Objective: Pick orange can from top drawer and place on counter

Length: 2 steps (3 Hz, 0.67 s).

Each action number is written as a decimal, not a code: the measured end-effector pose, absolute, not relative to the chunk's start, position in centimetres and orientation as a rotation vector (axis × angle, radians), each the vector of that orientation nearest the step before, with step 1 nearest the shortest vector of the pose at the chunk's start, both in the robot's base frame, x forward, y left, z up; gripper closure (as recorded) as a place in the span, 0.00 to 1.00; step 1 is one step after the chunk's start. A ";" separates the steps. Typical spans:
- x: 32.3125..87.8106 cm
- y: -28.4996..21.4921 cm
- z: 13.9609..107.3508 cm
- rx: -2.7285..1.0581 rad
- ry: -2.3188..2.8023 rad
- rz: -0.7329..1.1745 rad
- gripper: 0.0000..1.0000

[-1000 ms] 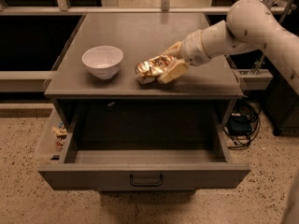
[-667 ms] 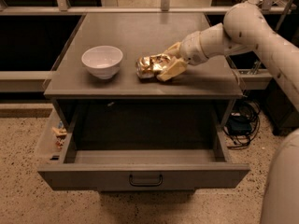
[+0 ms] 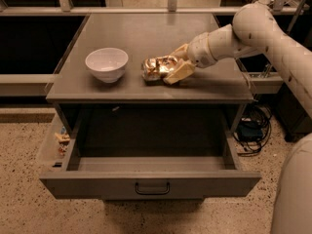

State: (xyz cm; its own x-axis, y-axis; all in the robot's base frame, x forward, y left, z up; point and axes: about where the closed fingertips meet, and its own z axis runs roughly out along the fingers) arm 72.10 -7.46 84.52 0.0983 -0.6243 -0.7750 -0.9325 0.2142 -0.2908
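Nearest the camera, the top drawer point(image 3: 97, 184) stands pulled fully out from the cabinet. Its grey front panel carries a small dark handle point(image 3: 152, 188) at the centre, and its dark floor is open to view. To the left of the drawer, low down, a few small coloured items point(image 3: 62, 138) lie on a pale ledge; they are too small to identify. To the right, a tangle of dark cables point(image 3: 251, 130) sits on the speckled floor.

Above the drawer is the counter point(image 3: 146, 33). A white bowl point(image 3: 107, 64) sits upright on its left part. Near it to the right, apart from it, the orange can point(image 3: 155, 68) lies on its side on the counter surface, close to the front edge.

The gripper point(image 3: 170, 66) is down at the can's right end. Its beige fingers point(image 3: 178, 73) are parted and opening around the can, one on the near side and one on the far side. The white arm point(image 3: 253, 28) reaches in from the upper right, angled down to the counter.
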 end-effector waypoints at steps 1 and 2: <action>72.1 -7.5 84.5 -1.497 1.613 0.443 0.36; 72.1 -7.4 84.5 -1.498 1.613 0.443 0.10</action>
State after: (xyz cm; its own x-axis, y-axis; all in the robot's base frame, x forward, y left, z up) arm 72.10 -7.45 84.52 0.0983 -0.6243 -0.7750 -0.9326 0.2140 -0.2907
